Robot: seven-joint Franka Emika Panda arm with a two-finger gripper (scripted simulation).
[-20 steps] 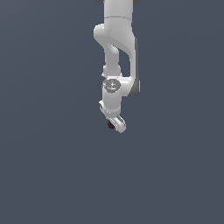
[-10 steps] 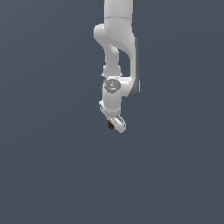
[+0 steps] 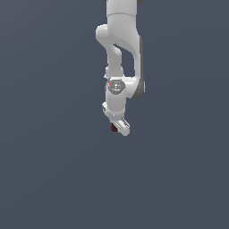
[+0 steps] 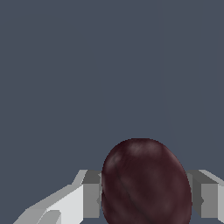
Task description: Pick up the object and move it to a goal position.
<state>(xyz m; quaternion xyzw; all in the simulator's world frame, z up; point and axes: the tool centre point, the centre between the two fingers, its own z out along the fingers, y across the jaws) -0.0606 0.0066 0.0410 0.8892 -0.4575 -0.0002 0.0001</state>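
The object (image 4: 145,183) is a dark red-maroon roundish lump. In the wrist view it sits between my two grey fingers (image 4: 89,199), touching both. In the exterior view only a small maroon bit of the object (image 3: 113,128) shows beside the white gripper (image 3: 119,127), at the lower end of the white arm. My gripper is shut on the object and holds it over a plain dark grey-blue background.
The white arm (image 3: 120,53) reaches down from the top of the exterior view. Around it is a uniform dark grey-blue ground (image 3: 53,170) with no other objects in sight.
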